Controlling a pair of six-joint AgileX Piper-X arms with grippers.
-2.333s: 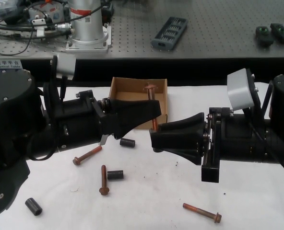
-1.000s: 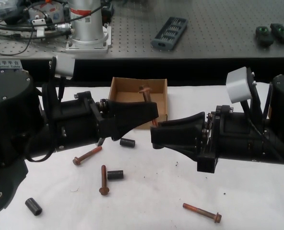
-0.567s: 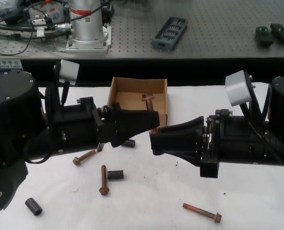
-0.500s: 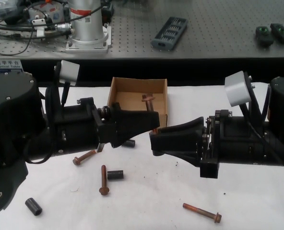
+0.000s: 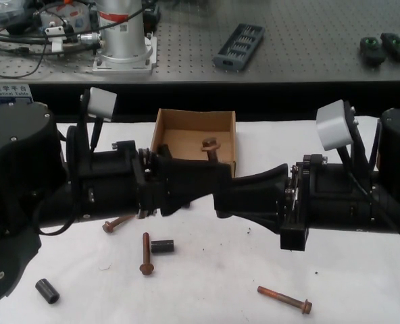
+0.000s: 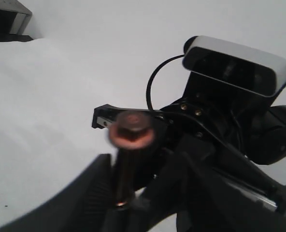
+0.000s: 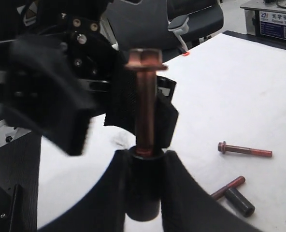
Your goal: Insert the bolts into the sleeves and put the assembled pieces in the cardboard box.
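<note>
Right now, over the middle of the white-covered bench [image 5: 254, 270], my two arms meet tip to tip. They are just in front of the cardboard box [image 5: 180, 135], which sits open at the middle of the bench's far edge.

The right gripper [image 7: 144, 162] is closed on a black sleeve [image 7: 143, 193], with one finger pressed to each side, holding it upright. A copper-coloured bolt [image 7: 145, 106] stands upright in that sleeve. Its lower end is inside the sleeve's mouth, and most of the shank and the flanged hex head rise above it.

The left gripper [image 6: 133, 169] comes in from the opposite side. Its fingers are open on either side of the shank, no longer gripping it above the sleeve.

Other parts lie on the bench. A loose bolt [image 5: 284, 299] lies near the front edge, right of the middle. A second loose bolt [image 5: 146, 252] lies left of the middle, with a spare sleeve [image 5: 162, 246] just beside it. A third bolt [image 5: 113, 223] shows partly from under the left arm. Another sleeve [image 5: 47, 290] lies near the front left corner.
</note>
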